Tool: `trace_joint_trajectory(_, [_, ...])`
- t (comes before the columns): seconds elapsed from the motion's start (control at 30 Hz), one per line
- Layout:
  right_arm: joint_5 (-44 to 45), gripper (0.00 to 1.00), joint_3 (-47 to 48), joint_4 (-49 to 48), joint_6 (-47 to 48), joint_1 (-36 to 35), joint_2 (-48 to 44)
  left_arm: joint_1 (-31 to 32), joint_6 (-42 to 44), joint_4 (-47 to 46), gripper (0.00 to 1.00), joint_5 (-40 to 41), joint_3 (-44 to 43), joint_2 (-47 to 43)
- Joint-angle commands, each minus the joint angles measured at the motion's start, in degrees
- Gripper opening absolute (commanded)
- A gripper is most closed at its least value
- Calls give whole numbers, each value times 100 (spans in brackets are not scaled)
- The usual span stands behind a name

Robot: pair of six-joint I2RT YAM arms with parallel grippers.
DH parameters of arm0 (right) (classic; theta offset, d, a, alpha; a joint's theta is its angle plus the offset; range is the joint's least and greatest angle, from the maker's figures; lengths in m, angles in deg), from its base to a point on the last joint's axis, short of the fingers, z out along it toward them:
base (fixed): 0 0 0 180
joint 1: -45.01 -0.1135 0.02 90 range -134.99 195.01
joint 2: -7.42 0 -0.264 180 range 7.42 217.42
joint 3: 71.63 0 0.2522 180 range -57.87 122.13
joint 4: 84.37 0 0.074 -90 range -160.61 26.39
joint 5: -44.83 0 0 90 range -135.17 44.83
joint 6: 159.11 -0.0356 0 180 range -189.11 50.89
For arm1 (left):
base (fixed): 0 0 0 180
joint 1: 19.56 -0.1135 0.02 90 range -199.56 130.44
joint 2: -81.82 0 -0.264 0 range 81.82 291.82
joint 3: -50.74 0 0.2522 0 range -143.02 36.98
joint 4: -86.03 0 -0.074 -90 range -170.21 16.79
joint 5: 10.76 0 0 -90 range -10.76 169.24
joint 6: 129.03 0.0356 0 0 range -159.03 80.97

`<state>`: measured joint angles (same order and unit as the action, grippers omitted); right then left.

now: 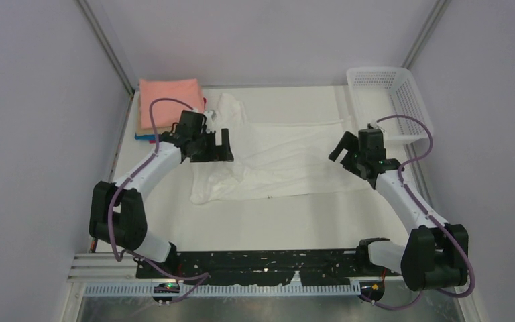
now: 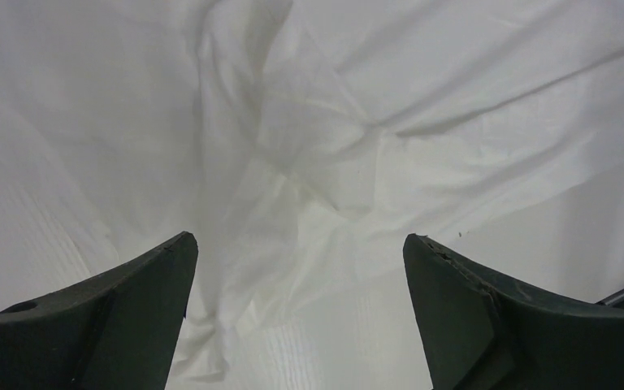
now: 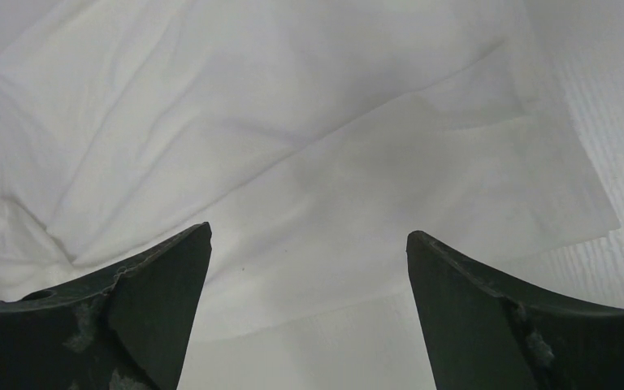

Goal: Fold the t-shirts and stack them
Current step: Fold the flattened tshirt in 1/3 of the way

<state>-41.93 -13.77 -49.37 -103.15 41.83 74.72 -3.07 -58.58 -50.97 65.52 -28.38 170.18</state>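
Jaws wide apart above white t-shirt (image 1: 288,157) stretched left to right

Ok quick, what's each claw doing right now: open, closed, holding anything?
Left claw: open, holding nothing, white t-shirt below it.
Right claw: open, holding nothing, same shirt below it.

One white shirt (image 1: 288,157), one folded stack (image 1: 169,102), one basket (image 1: 410,107), two arms (image 1: 146,171) (image 1: 404,194).
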Motion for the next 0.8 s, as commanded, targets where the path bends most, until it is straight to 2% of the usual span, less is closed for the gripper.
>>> trace_joint_trajectory(0.0, [-536, 95, -235, -398, 350, -294, 236, 450, -79, 65, 100, 413, 520, -518])
trace_joint_trajectory(0.07, [-686, 95, -241, -490, 396, -381, 461, 589, 16, 271, 100, 778, 442, -487])
trace_joint_trajectory(0.23, [-667, 95, -176, -456, 525, -425, 901, 668, 108, 468, 100, 703, 384, -104])
trace_joint_trajectory(0.4, [-660, 95, -145, -459, 591, -424, 1130, 812, 114, 762, 89, 1521, 211, 237])
trace_joint_trajectory(0.6, [-644, 95, -99, -459, 612, -431, 1290, 812, 222, 816, 61, 1767, -95, 609])
trace_joint_trajectory(0.67, [-602, 95, -84, -443, 631, -427, 1320, 812, 175, 884, 45, 2053, -168, 714])
trace_joint_trajectory(0.77, [-551, 95, -65, -387, 665, -419, 1371, 768, 168, 890, 29, 2377, -180, 753])
